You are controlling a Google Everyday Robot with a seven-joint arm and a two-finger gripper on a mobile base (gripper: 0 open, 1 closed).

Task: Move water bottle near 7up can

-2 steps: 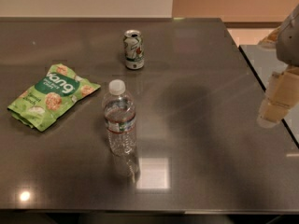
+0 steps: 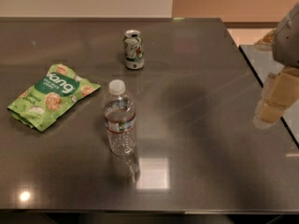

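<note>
The water bottle [image 2: 120,120] stands upright near the middle of the dark table, clear and ribbed, with a white cap and a thin red-and-white label band. The 7up can [image 2: 133,49] stands upright farther back, a little right of the bottle, white and green with a silver top. My gripper [image 2: 273,102] hangs at the right edge of the view, above the table's right side, far from both the bottle and the can. It holds nothing that I can see.
A flat green chip bag [image 2: 50,96] lies left of the bottle. The dark table [image 2: 201,139] has its right edge just under the gripper, and a second, lighter grey surface [image 2: 261,62] adjoins it there.
</note>
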